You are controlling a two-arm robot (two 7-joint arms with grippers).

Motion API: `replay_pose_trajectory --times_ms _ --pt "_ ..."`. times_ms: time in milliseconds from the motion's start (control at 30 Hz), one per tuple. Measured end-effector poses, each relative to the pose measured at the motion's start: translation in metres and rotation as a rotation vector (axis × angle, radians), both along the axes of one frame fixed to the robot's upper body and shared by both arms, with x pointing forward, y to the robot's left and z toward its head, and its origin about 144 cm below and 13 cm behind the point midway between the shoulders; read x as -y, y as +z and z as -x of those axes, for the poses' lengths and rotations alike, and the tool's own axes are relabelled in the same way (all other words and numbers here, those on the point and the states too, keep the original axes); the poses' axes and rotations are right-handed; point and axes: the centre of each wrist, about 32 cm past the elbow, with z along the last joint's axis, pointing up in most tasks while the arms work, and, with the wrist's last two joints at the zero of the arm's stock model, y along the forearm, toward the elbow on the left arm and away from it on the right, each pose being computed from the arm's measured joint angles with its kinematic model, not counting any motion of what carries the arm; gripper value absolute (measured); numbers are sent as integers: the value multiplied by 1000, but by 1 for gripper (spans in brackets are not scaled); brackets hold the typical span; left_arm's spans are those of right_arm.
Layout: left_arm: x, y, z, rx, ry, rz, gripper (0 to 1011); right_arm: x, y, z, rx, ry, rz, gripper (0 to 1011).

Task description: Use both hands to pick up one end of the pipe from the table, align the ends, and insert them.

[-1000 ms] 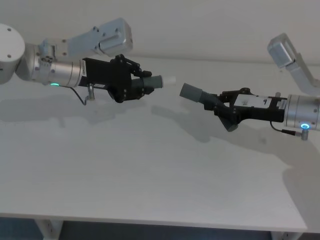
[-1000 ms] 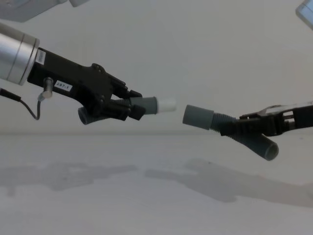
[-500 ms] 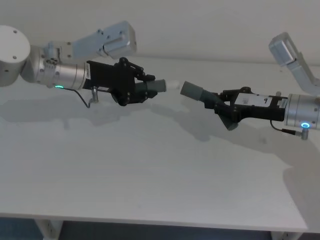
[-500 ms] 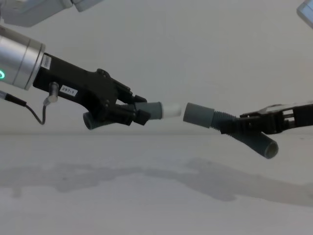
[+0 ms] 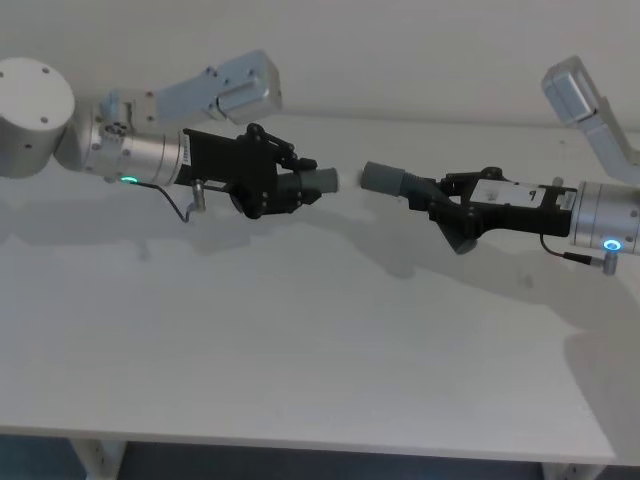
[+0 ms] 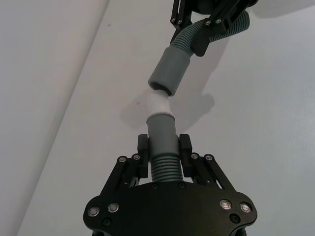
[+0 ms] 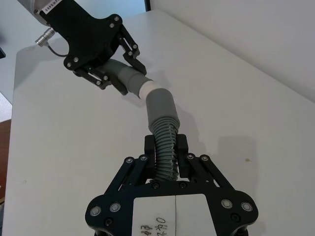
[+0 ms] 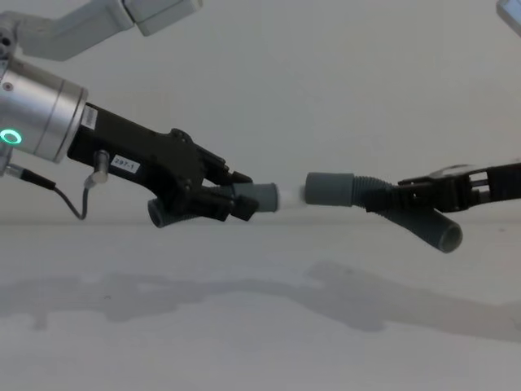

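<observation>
White spigot tip of left pipe piece (image 8: 259, 197) had closed up to the socket of right pipe piece (image 8: 330, 190) at frame centre; insertion was just starting. Left gripper (image 8: 236, 199) reached in from left, right gripper (image 8: 391, 198) from right, both clamped on their pieces, above the table (image 8: 244, 326).

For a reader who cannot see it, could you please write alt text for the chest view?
Two black grippers hold grey pipe pieces end to end above the white table: the left gripper grips the left pipe piece, whose white tip meets the open sleeve of the right pipe piece, held by the right gripper. A green ring light glows on the left wrist.
</observation>
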Motion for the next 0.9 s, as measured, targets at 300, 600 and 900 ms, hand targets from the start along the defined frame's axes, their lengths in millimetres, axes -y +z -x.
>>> replay_pose_trajectory --times_ms 300,600,900 --pt "4 0 -2 7 -9 13 359 0 0 0 8 8 5 246" --pt "5 4 1 15 -27 38 359 -1 -1 -1 9 14 13 246" --pt "3 4 3 -2 -53 62 359 -1 -2 -2 6 14 15 246"
